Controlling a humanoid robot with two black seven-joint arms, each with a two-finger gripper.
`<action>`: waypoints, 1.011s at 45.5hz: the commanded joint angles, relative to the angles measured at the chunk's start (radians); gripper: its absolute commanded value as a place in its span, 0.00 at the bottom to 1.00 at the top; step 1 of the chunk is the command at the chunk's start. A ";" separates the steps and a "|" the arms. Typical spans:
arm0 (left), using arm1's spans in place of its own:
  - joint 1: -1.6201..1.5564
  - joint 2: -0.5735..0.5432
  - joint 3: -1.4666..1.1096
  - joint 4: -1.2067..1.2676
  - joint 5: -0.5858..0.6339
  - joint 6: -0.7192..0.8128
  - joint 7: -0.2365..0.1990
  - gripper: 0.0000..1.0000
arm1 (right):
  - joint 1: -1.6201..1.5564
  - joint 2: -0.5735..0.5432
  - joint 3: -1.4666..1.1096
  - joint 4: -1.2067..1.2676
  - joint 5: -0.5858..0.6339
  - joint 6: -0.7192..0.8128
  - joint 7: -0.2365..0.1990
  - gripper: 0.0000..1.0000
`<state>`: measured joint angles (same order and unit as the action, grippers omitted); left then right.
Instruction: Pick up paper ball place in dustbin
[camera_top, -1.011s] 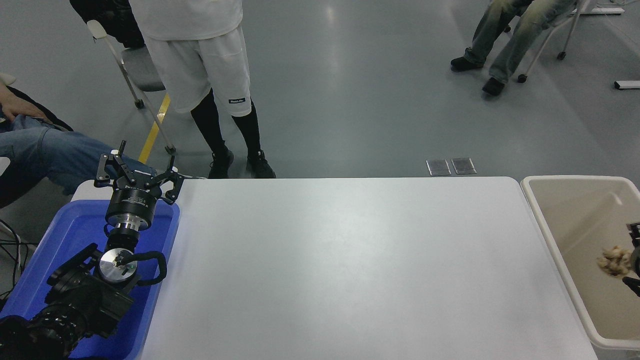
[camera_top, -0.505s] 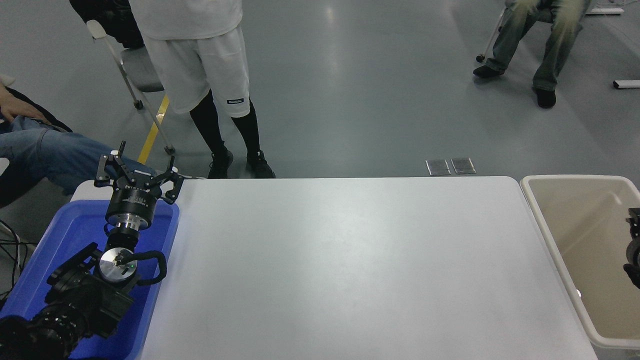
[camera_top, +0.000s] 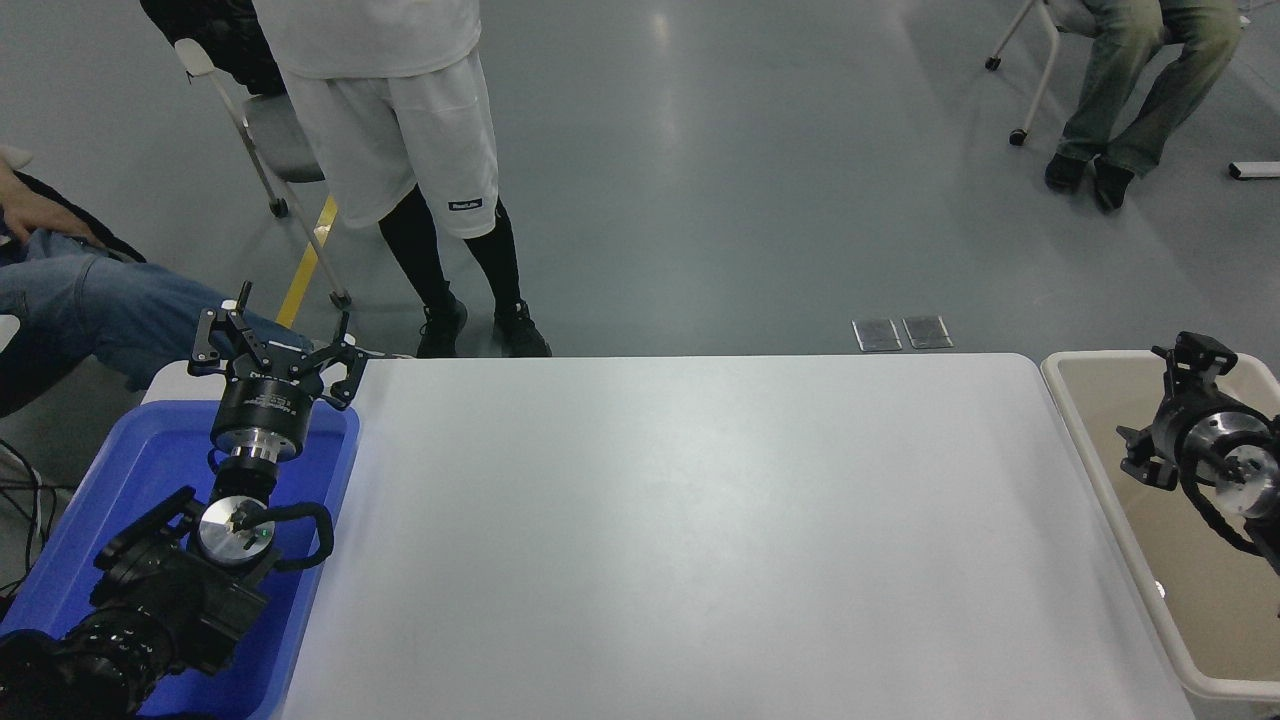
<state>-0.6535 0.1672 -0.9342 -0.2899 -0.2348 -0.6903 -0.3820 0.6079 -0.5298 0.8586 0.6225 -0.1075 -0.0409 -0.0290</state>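
Hanging above the dustbin (camera_top: 1098, 478) off the table's right edge, your right gripper (camera_top: 1162, 410) has its fingers spread wide with nothing between them, one finger up toward the bin's far rim and the other lower down toward the rim that runs along the table. Its silver wrist disc faces the camera, and the arm leaves the picture at the right edge. The dustbin's cream floor shows bare where you can see it around the gripper; part of the floor is hidden by the wrist and arm. You cannot tell from this view where the paper ball is. The bin's left rim sits just beside the white table (camera_top: 700, 520), near its far right corner. Across at the table's left edge, your left gripper (camera_top: 275, 348) is parked over the far end of the blue tray (camera_top: 120, 470), its fingers also splayed wide and holding nothing, with the left arm coming in from the lower left corner. Beyond the table's far edge a person in white shorts (camera_top: 400, 150) stands by a folding chair (camera_top: 275, 135). A second person in blue jeans (camera_top: 90, 300) sits at the left, and a third person (camera_top: 1135, 70) sits at the top right.
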 joint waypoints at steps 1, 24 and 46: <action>0.000 0.000 0.000 0.000 0.000 0.000 0.000 0.99 | -0.020 0.067 0.075 0.022 0.068 0.068 0.138 1.00; 0.000 0.000 0.000 0.000 0.000 0.000 0.000 0.99 | -0.051 0.231 0.099 -0.004 0.071 0.214 0.469 1.00; 0.000 0.000 0.000 0.000 0.000 -0.002 0.000 0.99 | -0.048 0.255 -0.067 -0.038 0.017 0.291 0.603 1.00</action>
<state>-0.6534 0.1672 -0.9342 -0.2899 -0.2348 -0.6901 -0.3820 0.5593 -0.2878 0.8512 0.5855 -0.0693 0.2305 0.5239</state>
